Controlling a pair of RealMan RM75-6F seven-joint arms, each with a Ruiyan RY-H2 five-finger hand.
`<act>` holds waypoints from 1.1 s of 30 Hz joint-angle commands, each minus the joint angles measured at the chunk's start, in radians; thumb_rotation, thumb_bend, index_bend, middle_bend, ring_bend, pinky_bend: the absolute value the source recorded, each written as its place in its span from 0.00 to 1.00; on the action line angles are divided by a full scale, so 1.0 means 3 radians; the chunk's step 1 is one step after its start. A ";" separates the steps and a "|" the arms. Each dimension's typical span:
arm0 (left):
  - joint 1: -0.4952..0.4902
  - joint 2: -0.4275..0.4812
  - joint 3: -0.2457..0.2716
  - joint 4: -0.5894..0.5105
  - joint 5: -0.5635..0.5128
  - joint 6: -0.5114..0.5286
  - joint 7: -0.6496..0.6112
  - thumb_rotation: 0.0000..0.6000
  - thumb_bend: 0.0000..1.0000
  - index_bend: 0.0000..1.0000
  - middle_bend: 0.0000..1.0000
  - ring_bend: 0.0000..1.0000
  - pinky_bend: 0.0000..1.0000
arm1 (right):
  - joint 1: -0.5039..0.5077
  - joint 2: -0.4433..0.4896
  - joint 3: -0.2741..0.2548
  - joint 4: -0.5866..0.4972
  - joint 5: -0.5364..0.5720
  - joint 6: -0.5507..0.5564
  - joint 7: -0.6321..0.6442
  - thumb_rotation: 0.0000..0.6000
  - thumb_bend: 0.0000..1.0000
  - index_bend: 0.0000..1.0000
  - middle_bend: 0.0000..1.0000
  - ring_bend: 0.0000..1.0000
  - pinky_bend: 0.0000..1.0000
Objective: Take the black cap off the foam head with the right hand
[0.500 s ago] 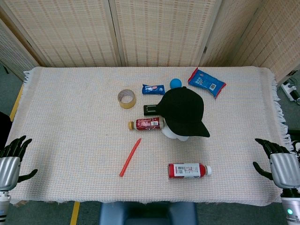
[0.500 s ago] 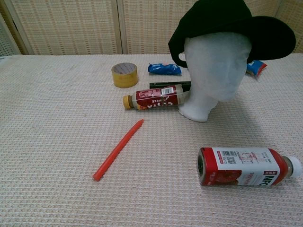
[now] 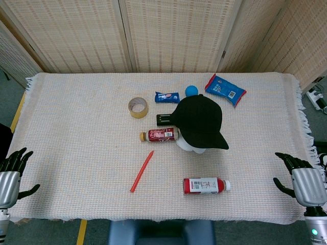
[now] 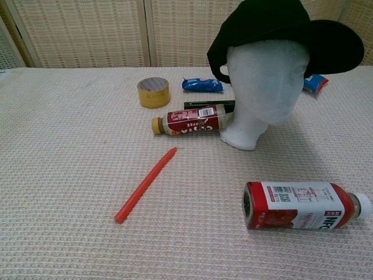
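The black cap (image 3: 201,121) (image 4: 280,29) sits on the white foam head (image 4: 262,87) (image 3: 192,147), which stands upright near the table's middle, brim toward the front right. My right hand (image 3: 302,179) hangs off the table's front right edge, fingers spread and empty, far from the cap. At the front left edge my left hand (image 3: 11,173) is likewise open and empty. Neither hand shows in the chest view.
A red bottle (image 3: 207,185) (image 4: 303,205) lies in front of the head, another (image 3: 160,135) (image 4: 189,121) beside it on the left. A red stick (image 3: 141,171), tape roll (image 3: 138,107), black box (image 3: 164,119), blue ball (image 3: 191,90) and two blue packets (image 3: 225,89) (image 3: 167,96) lie around.
My right hand has shifted slightly toward the front. Nothing else has moved.
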State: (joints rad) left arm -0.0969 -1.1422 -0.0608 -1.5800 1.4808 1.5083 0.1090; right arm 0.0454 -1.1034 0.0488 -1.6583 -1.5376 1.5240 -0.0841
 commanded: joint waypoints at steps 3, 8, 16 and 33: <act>0.0007 0.0011 0.0002 -0.0003 0.0014 0.0016 -0.0014 1.00 0.06 0.16 0.11 0.11 0.20 | -0.0001 -0.0014 -0.0006 0.0019 -0.0023 0.0008 0.0014 1.00 0.20 0.22 0.29 0.36 0.42; 0.0012 0.0017 0.0001 -0.0008 0.0015 0.0026 -0.0023 1.00 0.06 0.16 0.11 0.11 0.20 | 0.0004 -0.0028 0.0000 0.0031 -0.0034 0.0017 0.0029 1.00 0.20 0.22 0.31 0.45 0.53; 0.0005 0.0059 0.0017 -0.0042 0.0052 0.0010 -0.0056 1.00 0.06 0.16 0.11 0.11 0.20 | 0.0208 -0.0050 0.0177 -0.0071 -0.0212 0.0042 0.0022 1.00 0.20 0.24 0.33 0.67 0.77; -0.0023 0.0120 0.0031 -0.0092 0.0039 -0.0074 -0.0068 1.00 0.06 0.17 0.11 0.11 0.20 | 0.0805 -0.0373 0.0513 -0.0429 -0.0138 -0.0386 -0.0292 1.00 0.20 0.28 0.35 0.79 0.86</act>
State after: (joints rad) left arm -0.1029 -1.1058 -0.0518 -1.6086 1.4937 1.4877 0.0892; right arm 0.2759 -1.2042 0.1938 -1.7820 -1.5848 1.4158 -0.1630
